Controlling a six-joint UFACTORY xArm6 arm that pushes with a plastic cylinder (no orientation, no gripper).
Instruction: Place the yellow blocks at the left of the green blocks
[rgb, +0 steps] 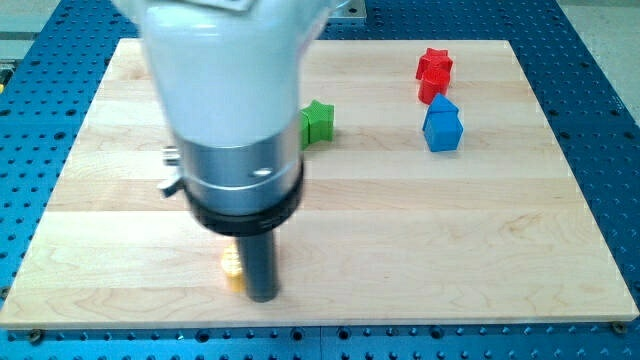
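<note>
My tip (262, 296) rests on the wooden board near the view's bottom, left of centre. A yellow block (232, 271) shows only as a small sliver just left of the tip, touching or nearly touching it; its shape is hidden by the rod. A green star-shaped block (317, 121) sits in the upper middle. A second green block shows partly between the arm and the star; any other yellow or green blocks are hidden behind the arm.
A red star-shaped block (434, 66) and a red block (432, 88) sit together at the upper right. A blue triangular block (442, 125) and a blue many-sided block lie just below them. The wooden board (480, 240) rests on a blue perforated table.
</note>
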